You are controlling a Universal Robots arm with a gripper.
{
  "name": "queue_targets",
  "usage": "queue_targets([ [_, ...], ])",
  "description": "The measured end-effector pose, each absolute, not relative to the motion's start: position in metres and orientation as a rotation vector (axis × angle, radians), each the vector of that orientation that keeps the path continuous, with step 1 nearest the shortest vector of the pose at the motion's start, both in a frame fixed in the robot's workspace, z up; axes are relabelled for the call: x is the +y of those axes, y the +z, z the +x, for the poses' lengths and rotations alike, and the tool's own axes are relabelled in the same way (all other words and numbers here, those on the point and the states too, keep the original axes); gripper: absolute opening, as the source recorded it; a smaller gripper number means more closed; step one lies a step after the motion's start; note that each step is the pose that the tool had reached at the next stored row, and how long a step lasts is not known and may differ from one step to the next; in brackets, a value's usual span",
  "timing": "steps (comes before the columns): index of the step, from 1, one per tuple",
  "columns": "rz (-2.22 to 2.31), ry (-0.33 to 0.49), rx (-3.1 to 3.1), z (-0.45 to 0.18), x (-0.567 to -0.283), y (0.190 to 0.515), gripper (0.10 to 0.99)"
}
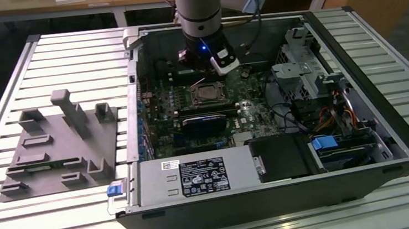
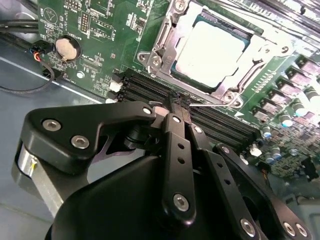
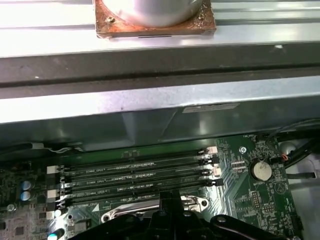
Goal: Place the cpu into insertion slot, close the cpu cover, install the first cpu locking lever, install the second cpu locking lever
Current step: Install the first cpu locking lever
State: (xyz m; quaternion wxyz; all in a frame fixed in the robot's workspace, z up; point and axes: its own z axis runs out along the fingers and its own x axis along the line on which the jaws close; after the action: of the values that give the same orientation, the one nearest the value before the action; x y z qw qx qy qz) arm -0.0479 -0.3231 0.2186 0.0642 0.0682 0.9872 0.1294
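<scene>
The cpu (image 2: 212, 47) lies flat in the insertion slot (image 1: 206, 94), its silver-grey top showing through the window of the cpu cover (image 2: 256, 54), which is folded down over it. A thin silvery locking lever (image 2: 214, 105) runs along the socket's edge nearest the memory slots. My gripper (image 2: 180, 100) is shut, its black fingertips pressed together right at the free end of that lever. Whether they pinch the lever or only touch it is unclear. The gripper (image 1: 191, 67) hangs over the far side of the socket inside the open computer case. Its tips (image 3: 170, 197) point at the socket's rim.
Long black memory slots (image 3: 135, 177) lie just beyond the gripper, with a coin battery (image 2: 67, 47) nearby. A dark card (image 1: 204, 124), the power supply (image 1: 195, 179), a drive cage (image 1: 304, 67) and cables crowd the case. A grey fixture (image 1: 59, 144) sits on the slatted table at the exterior view's left.
</scene>
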Motion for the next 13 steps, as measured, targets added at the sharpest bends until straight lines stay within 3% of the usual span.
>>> queue_targets([
  [13,0.196,0.306,2.969,-0.053,-0.311,0.212,0.102],
])
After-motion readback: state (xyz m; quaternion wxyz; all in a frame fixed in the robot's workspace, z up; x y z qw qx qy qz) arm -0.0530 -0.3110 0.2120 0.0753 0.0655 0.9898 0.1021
